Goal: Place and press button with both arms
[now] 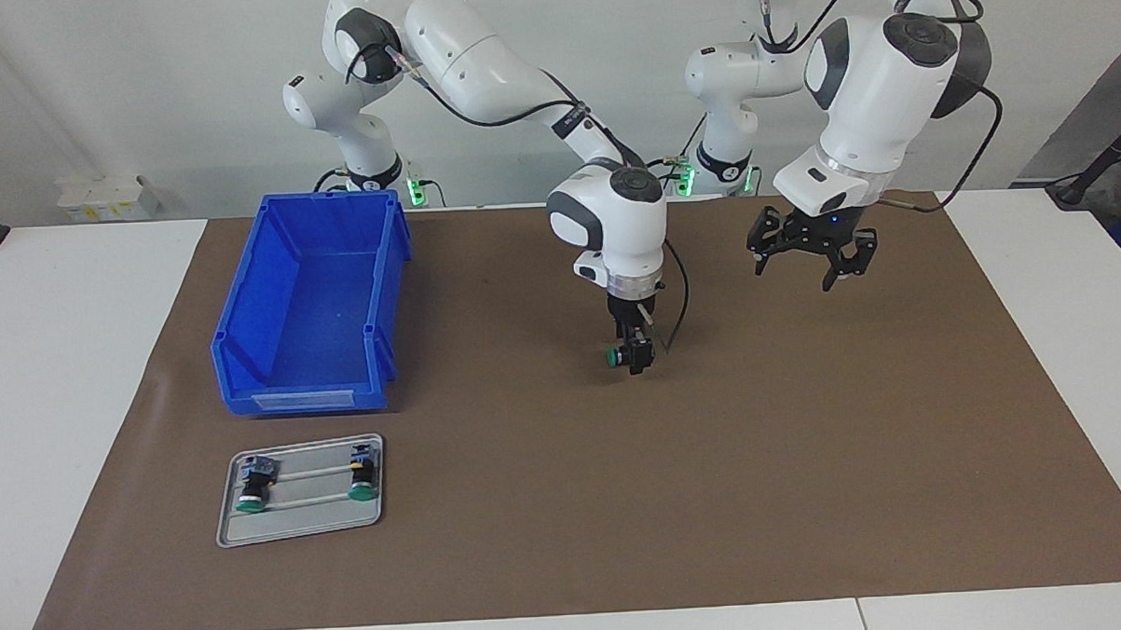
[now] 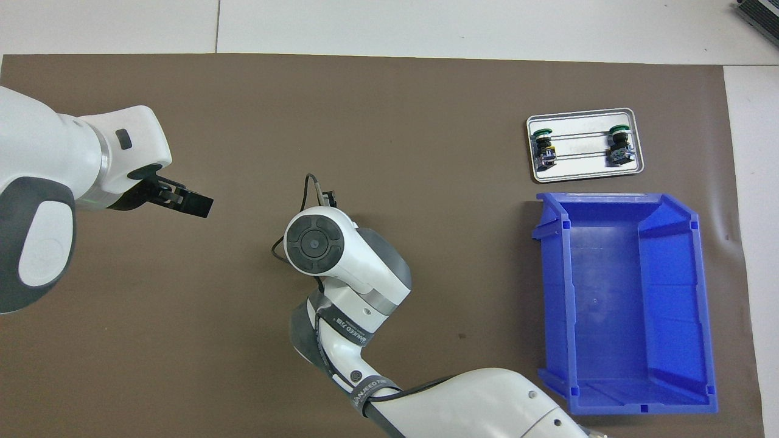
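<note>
table (image 1: 78, 369) white | brown mat (image 1: 716, 496) on it | on mat: blue bin (image 1: 313, 305), metal tray (image 1: 302, 520)

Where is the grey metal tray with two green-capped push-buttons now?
The grey metal tray lies on the brown mat toward the right arm's end of the table, beside the blue plastic bin and farther from the robots than it.

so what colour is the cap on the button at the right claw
Green; the button at the right claw shows it best in the facing view.

Over the middle of the brown mat (image 1: 715, 459), the right gripper (image 1: 633, 353) was open low down at the button (image 1: 620, 355), its green cap sideways, while the left gripper (image 1: 812, 261) hung open nearby.
</note>
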Motion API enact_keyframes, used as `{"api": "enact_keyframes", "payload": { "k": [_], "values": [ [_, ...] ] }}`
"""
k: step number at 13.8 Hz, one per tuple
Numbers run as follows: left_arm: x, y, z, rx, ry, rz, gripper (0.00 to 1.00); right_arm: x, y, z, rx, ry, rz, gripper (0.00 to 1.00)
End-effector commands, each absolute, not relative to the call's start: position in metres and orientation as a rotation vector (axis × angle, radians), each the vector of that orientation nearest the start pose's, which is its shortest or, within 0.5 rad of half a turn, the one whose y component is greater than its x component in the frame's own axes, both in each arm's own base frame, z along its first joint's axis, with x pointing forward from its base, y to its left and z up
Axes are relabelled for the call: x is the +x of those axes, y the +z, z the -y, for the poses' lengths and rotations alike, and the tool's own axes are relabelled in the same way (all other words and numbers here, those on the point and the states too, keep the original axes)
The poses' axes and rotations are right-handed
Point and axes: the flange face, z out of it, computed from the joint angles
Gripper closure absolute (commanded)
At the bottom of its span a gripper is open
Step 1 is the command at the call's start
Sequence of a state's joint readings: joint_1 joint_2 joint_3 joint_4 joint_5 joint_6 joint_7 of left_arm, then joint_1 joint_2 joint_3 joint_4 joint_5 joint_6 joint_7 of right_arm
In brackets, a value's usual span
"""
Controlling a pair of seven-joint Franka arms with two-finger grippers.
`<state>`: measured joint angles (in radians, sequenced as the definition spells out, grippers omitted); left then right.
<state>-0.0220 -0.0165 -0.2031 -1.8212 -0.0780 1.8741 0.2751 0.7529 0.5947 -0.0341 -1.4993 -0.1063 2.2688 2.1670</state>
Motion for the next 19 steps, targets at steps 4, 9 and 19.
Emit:
{"api": "enact_keyframes", "payload": {
  "k": [4,9,19],
  "values": [
    [0.523,0.494,0.178,-3.031,-0.128,-1.184,0.0,0.568,0.452,-0.325,-2.573,-0.291,-1.515,0.0],
    [0.518,0.426,0.235,-2.857,-0.385,-1.527,0.02,0.6,0.513,-0.188,-2.869,-0.375,-1.06,0.0],
    [0.518,0.307,0.304,-2.74,-0.451,-1.731,0.08,0.568,0.589,0.0,-3.181,-0.204,-0.223,0.0]
  ]
}}
